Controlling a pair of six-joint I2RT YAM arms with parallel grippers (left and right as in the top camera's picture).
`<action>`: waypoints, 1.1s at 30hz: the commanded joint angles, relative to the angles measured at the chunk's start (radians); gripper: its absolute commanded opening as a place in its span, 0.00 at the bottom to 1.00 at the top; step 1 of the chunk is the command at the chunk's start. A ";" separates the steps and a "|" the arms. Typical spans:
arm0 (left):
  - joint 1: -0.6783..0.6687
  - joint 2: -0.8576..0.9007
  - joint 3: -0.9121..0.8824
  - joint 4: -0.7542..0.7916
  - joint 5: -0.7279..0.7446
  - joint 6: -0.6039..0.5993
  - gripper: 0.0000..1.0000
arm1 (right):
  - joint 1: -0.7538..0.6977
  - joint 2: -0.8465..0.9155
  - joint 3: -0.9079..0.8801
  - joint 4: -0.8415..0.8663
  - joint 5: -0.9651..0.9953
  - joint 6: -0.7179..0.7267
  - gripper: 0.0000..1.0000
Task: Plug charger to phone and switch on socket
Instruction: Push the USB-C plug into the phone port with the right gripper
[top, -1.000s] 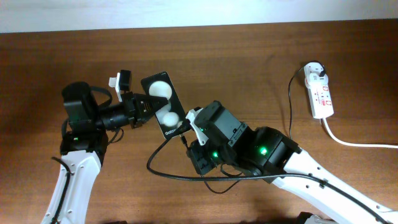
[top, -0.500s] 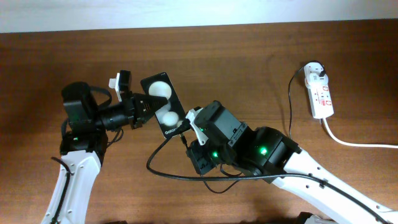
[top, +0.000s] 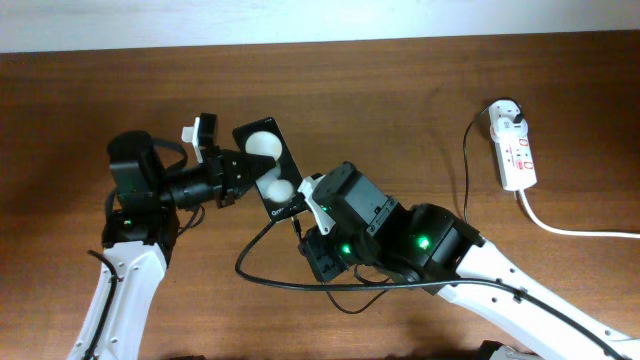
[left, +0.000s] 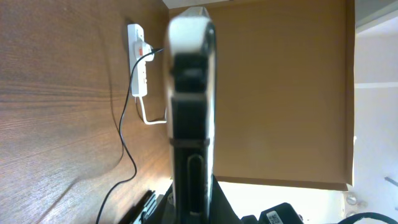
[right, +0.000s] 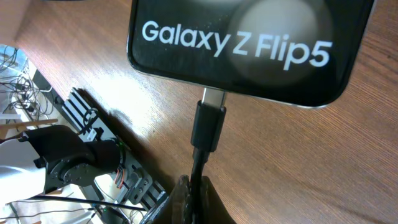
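Left end effector (top: 232, 178) is clamping shut on the phone (top: 268, 168), presenting its port end toward the charger for mating. Right end effector (right: 193, 191) is pinching the charger (right: 207, 127) behind the plug; tip entering port, metal showing. Socket (top: 518, 152) is lying far right on desk (top: 400, 100).

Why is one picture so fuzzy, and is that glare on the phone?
Left wrist view: the phone, edge-on, is out of focus. Right wrist view: lettering and the charger plug are sharp; the pale patch could be glare or a white marking. Overhead: evenly lit.
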 joint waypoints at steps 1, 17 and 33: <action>-0.013 0.000 0.013 0.005 0.029 0.049 0.00 | 0.006 0.006 -0.003 0.013 -0.005 -0.002 0.04; -0.013 0.000 0.013 0.006 0.250 0.152 0.00 | 0.006 0.006 -0.003 0.100 0.034 -0.002 0.04; -0.013 0.000 0.013 0.006 0.323 0.225 0.00 | 0.004 -0.018 0.020 0.138 0.105 -0.002 0.08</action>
